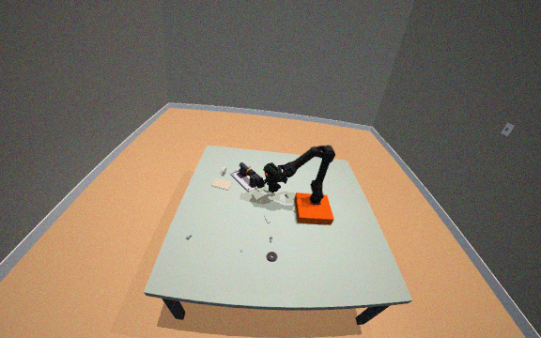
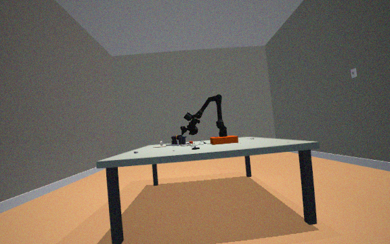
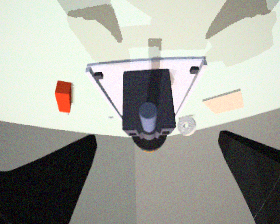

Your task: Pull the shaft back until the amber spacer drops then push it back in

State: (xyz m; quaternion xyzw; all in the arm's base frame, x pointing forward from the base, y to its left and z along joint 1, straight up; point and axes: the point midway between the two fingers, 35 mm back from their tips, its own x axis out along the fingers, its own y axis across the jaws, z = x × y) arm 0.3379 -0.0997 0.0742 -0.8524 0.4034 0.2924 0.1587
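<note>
The big dark housing block (image 3: 147, 87) stands on a white-topped plate (image 3: 183, 82) (image 1: 237, 178). The round grey-blue end of the shaft (image 3: 148, 117) sticks out of the block toward the wrist camera. A thin amber edge shows beyond the block in the wrist view; the amber spacer (image 1: 249, 170) (image 2: 177, 137) is a small band by a dark round part. The other spacers cannot be told apart. My gripper (image 3: 157, 139) (image 2: 183, 131) is open and empty, pointing at a slant toward the shaft end of the housing from beside it. The shaft end appears between the fingers' lines in the wrist view, untouched.
A red block (image 3: 63, 96) (image 2: 191, 142) lies beside the plate. A beige flat piece (image 1: 222, 184) (image 3: 225, 101) and a pale round part (image 3: 183, 125) (image 1: 224, 171) lie on its other side. A dark ring (image 1: 271, 254) lies near the table's front. The arm stands on an orange base (image 1: 314, 208).
</note>
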